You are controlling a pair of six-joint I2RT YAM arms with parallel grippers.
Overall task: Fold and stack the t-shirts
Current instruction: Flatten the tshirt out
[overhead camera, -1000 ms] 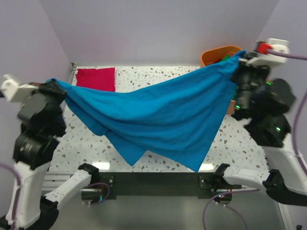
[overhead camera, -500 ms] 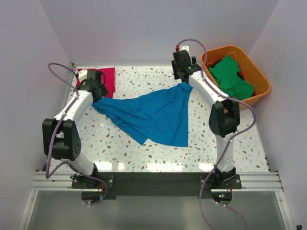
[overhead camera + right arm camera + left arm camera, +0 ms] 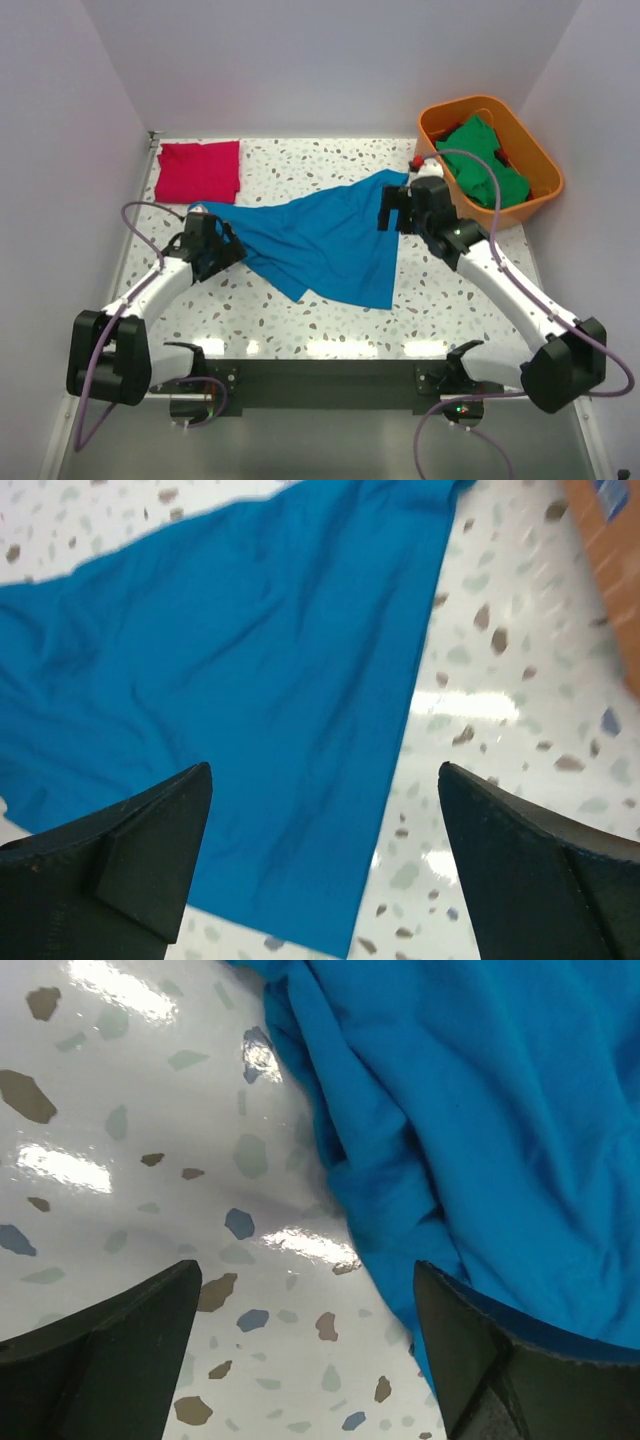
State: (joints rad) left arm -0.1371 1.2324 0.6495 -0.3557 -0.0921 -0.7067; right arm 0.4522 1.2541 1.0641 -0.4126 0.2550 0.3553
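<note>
A bright blue t-shirt lies spread and rumpled across the middle of the speckled table. A folded red t-shirt rests at the back left corner. Green t-shirts fill the orange bin. My left gripper hovers open at the blue shirt's left edge, nothing between its fingers. Over the shirt's right edge my right gripper stands open and empty, one fingertip above cloth, the other above bare table.
The orange bin stands at the back right corner of the table. Purple walls close in the back and both sides. A black rail with the arm bases runs along the near edge.
Both grippers have let go of the blue shirt, which went from hanging stretched in the air to lying on the table. Both arms have since drawn back toward the near side.
</note>
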